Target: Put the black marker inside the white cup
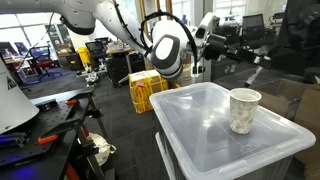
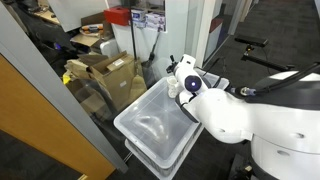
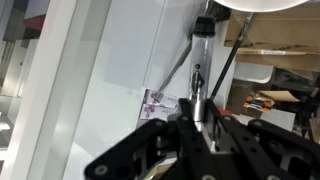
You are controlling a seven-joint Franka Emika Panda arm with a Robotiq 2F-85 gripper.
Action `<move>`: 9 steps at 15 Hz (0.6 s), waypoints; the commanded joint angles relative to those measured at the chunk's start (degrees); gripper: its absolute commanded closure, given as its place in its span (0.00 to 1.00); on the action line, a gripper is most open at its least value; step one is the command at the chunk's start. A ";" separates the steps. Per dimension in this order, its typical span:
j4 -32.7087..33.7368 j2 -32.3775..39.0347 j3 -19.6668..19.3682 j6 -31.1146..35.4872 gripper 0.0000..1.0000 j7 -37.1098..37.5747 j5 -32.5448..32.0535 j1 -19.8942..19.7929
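The white cup [image 1: 244,110] stands upright on the lid of a translucent plastic bin [image 1: 200,135]. Its side is mottled grey. In the wrist view only its rim [image 3: 262,4] shows at the top edge. My gripper [image 3: 197,122] is shut on the black marker [image 3: 199,70], a thin stick that points away from the jaws toward the cup's rim. In an exterior view the gripper [image 1: 200,58] is above the far end of the bin, beside the cup. In an exterior view the gripper and the cup are both in plain sight.
The bin [image 2: 150,125] stands against a glass partition [image 2: 90,100]. Cardboard boxes [image 2: 110,70] lie behind the glass. A yellow crate [image 1: 145,90] sits on the floor beyond the bin. A workbench with tools [image 1: 45,130] is at the side.
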 commanded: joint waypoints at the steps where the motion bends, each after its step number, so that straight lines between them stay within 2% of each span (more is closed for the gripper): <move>1: 3.06 -0.07 1.66 0.00 0.95 -3.01 0.04 -2.33; 9: 7.62 -0.06 3.90 0.00 0.95 -5.17 -0.66 -5.19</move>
